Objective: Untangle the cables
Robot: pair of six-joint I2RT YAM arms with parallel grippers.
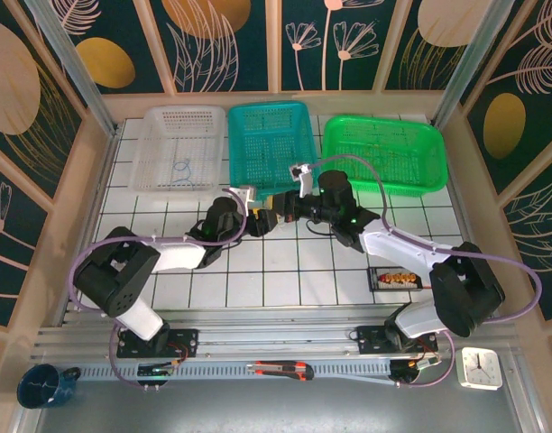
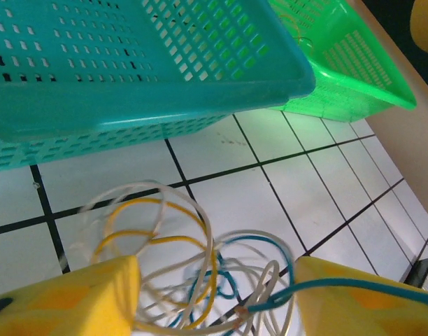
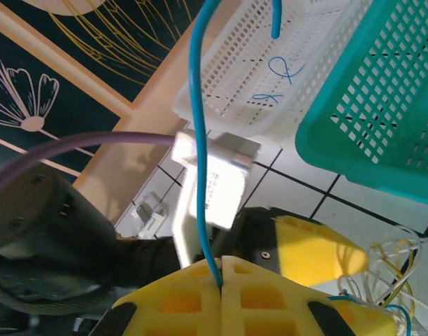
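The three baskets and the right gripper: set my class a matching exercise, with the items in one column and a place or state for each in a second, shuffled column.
Column A
1. white basket
2. teal basket
3. green basket
4. right gripper

Column B
a. shut on a blue cable
b. rightmost of the three
c. has a loose bluish wire lying in it
d. middle of the three

Pairs: 1-c; 2-d; 3-b; 4-a

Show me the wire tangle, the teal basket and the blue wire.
wire tangle (image 2: pixel 211 262), left wrist view, crossing loops.
teal basket (image 2: pixel 200 105), left wrist view, near rim.
blue wire (image 3: pixel 194 105), right wrist view, upright stretch.
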